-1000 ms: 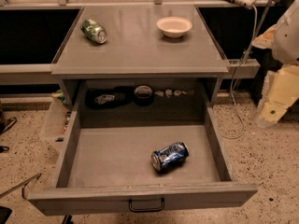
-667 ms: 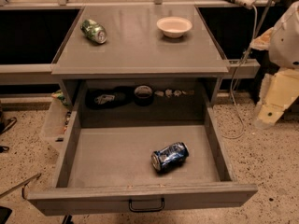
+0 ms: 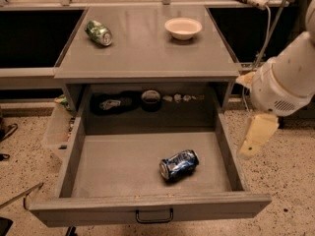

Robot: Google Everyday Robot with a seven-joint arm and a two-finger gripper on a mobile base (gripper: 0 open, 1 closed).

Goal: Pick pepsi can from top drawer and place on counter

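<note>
Beside the top drawer (image 3: 103, 213), end effector (image 3: 256, 138) points down.

The grey desk (image 3: 147, 53) carries two things, well apart: a dented green can (image 3: 98, 32) on its side near the far left corner, and a pale bowl (image 3: 183, 28) upright near the far edge, right of centre. The end effector (image 3: 257, 136) hangs beyond the desk's right edge, lower than its top.

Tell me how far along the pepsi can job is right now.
Done: the top drawer stands open. In hand: the gripper hangs outside the drawer's right side, apart from the pepsi can, not yet grasping it. Left: pick up the can, lying on its side on the drawer floor, and set it on the counter beside the green can and bowl.
</note>
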